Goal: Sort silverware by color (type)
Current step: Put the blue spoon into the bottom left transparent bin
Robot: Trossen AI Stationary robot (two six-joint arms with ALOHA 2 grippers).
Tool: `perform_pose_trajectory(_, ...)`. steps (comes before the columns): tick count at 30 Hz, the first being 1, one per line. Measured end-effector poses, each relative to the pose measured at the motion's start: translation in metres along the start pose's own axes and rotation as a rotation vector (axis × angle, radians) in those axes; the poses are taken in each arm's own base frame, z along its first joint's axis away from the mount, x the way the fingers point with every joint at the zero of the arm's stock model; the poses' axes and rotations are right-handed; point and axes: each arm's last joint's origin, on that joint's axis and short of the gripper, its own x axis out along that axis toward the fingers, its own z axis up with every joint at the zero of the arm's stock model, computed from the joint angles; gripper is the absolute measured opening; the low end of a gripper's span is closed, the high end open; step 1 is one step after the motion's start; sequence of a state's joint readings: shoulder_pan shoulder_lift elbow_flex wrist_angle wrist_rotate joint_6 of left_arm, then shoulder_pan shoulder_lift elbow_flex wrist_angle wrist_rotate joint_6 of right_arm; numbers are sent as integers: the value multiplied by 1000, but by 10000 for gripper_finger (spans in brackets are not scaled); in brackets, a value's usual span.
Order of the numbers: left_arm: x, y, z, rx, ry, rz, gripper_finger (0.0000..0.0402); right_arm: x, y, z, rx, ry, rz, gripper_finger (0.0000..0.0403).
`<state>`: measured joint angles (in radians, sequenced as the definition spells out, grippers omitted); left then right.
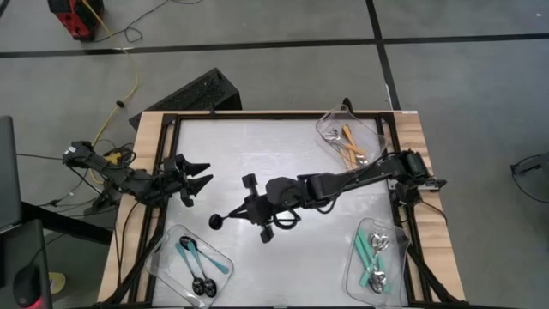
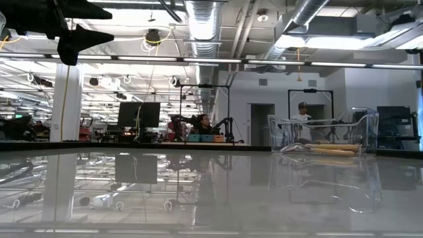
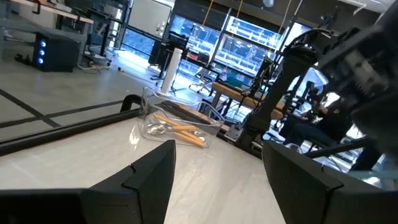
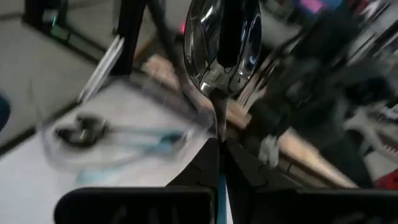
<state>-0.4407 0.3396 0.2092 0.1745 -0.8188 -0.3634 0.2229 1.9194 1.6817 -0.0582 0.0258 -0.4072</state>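
My right gripper (image 1: 246, 212) reaches over the table's middle toward the near left. It is shut on a thin blue-handled spoon whose black bowl (image 1: 214, 221) sticks out past the fingertips. Ahead of it, at the near left, a clear tray (image 1: 196, 262) holds blue-handled spoons (image 4: 118, 134). Orange-handled spoons (image 1: 350, 144) lie in the far-right tray. Teal-handled spoons (image 1: 371, 251) lie in the near-right tray. My left gripper (image 1: 196, 176) hangs open and level at the table's left edge, with nothing between its fingers (image 3: 155, 168). My right gripper pinches the spoon's thin blue handle (image 4: 221, 184) between its two fingers. The spoon lies along the fingers, and its black bowl (image 4: 221, 43) stands out beyond the fingertips. The fingers point toward the table's near left, slanting a little down. The spoon is lifted clear of the table.
The table's white middle (image 1: 257, 154) is bare between the three trays. A black frame (image 1: 167, 120) runs along the table's edges. The orange-spoon tray (image 2: 324, 142) stands at the right in the low view, with people far off in the room behind it.
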Motion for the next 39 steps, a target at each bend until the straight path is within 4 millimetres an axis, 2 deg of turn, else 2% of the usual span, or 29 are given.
perform_pose_trajectory(3,0,0,0,1,0,0,226,0,-1,9,8,-81,-29,33)
perform_pose_trajectory(11,0,0,0,13,3,1,226,23,18,12,-22,-269,-72,33)
perform_pose_trajectory(15,0,0,0,16,3,1,226,40,31,2,-28,-313,-74,33)
perform_pose_trajectory(26,0,0,0,16,3,1,226,72,51,-25,72,-415,-61,33)
perform_pose_trajectory(39,0,0,0,15,0,8,226,72,56,-20,116,-544,-59,33)
